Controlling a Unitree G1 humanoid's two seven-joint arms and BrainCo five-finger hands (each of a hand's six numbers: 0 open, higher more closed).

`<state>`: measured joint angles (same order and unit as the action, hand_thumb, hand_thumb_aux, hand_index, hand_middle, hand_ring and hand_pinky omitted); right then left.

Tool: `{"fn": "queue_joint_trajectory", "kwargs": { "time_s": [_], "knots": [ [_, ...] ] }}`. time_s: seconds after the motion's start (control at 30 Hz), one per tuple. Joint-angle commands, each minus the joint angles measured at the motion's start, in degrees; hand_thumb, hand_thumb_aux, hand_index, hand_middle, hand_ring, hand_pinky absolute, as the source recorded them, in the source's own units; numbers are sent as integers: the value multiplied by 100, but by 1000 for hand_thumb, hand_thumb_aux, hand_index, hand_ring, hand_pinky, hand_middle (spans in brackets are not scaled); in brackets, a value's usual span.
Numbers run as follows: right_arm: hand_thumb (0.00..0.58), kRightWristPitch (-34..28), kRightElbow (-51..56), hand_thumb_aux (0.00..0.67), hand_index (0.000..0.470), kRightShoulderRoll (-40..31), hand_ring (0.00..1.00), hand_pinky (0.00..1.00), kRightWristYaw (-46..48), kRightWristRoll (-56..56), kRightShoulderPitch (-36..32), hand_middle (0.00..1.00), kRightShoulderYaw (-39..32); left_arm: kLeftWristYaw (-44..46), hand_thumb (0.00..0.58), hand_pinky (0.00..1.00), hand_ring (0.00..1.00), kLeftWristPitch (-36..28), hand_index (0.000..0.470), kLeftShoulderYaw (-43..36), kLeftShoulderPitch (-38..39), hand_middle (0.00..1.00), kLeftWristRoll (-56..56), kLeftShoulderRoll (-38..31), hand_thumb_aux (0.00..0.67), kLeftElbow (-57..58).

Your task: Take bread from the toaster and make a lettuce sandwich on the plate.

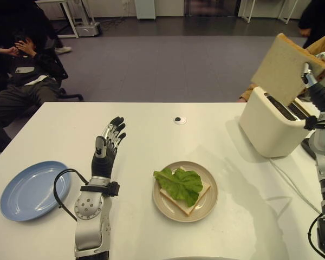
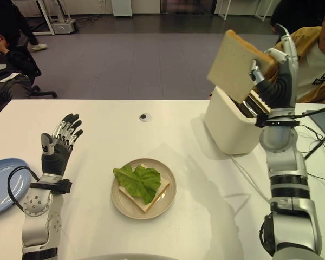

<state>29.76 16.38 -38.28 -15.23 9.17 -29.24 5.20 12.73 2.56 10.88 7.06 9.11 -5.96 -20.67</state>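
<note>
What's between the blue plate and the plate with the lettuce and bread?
The left hand, open and upright above the white table; both eye views show it.

**Bystanders on and beyond the tabletop**

A white tabletop (image 1: 151, 135) fills the near scene. A blue plate (image 1: 30, 189) lies flat at its near left edge. A small googly eye sits in the far middle. A thin white cord (image 2: 249, 181) runs along the right side. Beyond, grey floor (image 1: 168, 59) reaches white frame legs (image 1: 70, 19) at far left.

The right robot hand (image 2: 276, 81) grips a bread slice (image 2: 233, 67) above the toaster (image 2: 227, 130); lettuce (image 2: 136, 181) tops another slice (image 2: 143, 203) on the plate (image 2: 170, 199).
</note>
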Motion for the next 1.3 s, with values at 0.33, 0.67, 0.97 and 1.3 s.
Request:
{"fn": "queue_joint_trajectory", "kwargs": {
  "time_s": [0.33, 0.67, 0.97, 1.3],
  "knots": [
    [580, -4682, -3346, 670, 470, 617, 0, 0, 3922, -4094, 1768, 0, -1796, -89, 0, 0, 0, -52, 0, -129, -70, 0, 3, -79, 0, -18],
    [558, -4051, -2470, 539, 378, 1364, 0, 0, 3866, -2162, 2148, 0, -2514, -74, 0, 0, 0, -29, 0, -217, -12, 0, 33, -117, 0, -43],
    [0, -3767, -1935, 0, 0, 1511, 0, 0, 3765, -1257, 2148, 0, -2386, -97, 0, 0, 0, -51, 0, -220, 10, 0, 51, -119, 0, -114],
    [0, -3073, -2745, 0, 0, 1526, 0, 0, 3667, -1120, 1911, 0, -1556, -93, 0, 0, 0, -43, 0, -209, 13, 0, 55, -135, 0, -118]
  ]
}}
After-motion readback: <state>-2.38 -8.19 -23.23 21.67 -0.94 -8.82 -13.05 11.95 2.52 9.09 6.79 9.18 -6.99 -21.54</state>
